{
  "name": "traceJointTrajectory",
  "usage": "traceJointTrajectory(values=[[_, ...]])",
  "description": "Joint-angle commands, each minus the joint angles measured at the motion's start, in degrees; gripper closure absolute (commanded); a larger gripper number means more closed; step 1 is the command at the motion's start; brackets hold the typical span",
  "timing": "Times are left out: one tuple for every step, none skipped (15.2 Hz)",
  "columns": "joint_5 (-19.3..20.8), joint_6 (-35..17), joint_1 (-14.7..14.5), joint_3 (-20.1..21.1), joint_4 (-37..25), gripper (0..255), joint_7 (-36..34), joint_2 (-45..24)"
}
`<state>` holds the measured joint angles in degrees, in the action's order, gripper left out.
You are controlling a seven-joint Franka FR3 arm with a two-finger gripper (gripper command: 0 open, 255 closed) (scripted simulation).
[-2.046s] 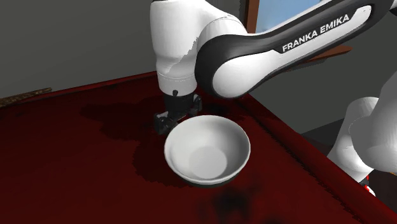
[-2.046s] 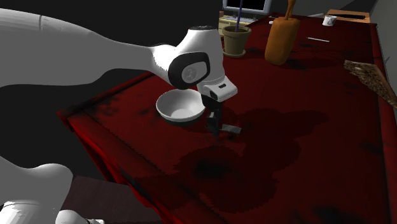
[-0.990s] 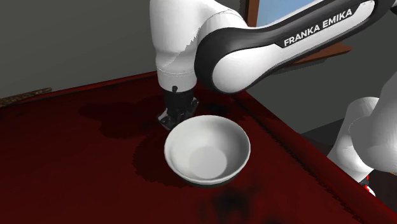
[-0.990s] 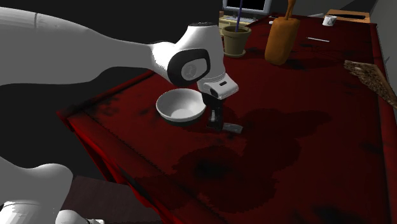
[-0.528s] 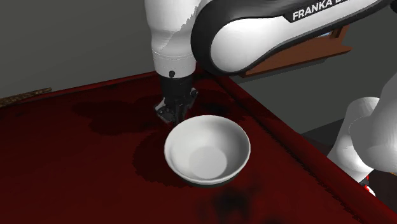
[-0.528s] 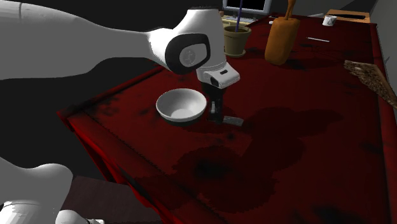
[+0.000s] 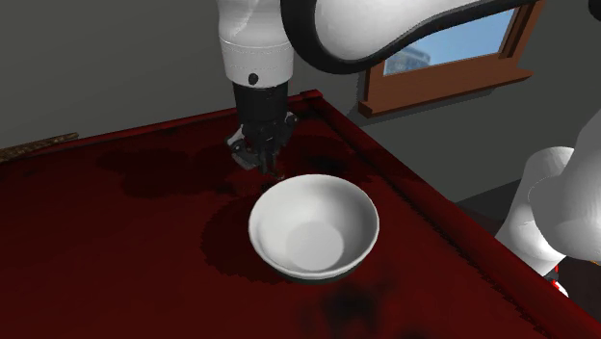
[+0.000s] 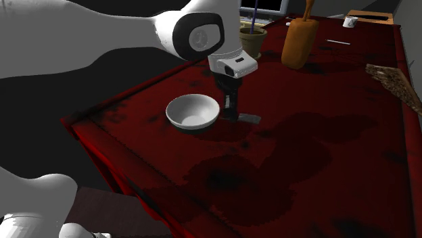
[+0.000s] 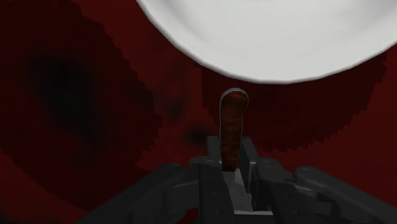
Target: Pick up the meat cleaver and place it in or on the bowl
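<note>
Dark red desk (image 7: pixel 116 241), window (image 7: pixel 453 48) behind. Tool (image 7: pixel 258 157) clamped on cleaver (image 9: pixel 231 124) by brown handle, low over desk, just beside bowl (image 7: pixel 313 226). Risks: blade weight may twist cleaver in grip or pull it loose during carry; blade may clip bowl rim and tip it. Blade hidden under tool in wrist view; clearance above desk hard to judge.
</note>
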<state>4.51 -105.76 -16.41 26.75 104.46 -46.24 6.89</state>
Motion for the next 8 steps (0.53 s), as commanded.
traceJointTrajectory(values=[[0.0,1.7,0.0,0.0,-1.8,255,0.2,-0.2],[0.1,2.4,0.1,0.0,-2.7,255,0.2,-0.3],[0.1,3.2,0.1,0.0,-3.6,255,0.3,-0.4],[0.2,4.0,0.1,0.0,-4.5,255,0.3,-0.5],[0.2,4.8,0.1,0.0,-5.4,255,0.3,-0.7],[0.3,5.6,0.1,0.1,-6.4,255,0.4,-0.9],[0.4,6.4,0.1,0.1,-7.3,255,0.4,-1.1],[0.4,7.2,0.0,0.1,-8.3,255,0.4,-1.3]])
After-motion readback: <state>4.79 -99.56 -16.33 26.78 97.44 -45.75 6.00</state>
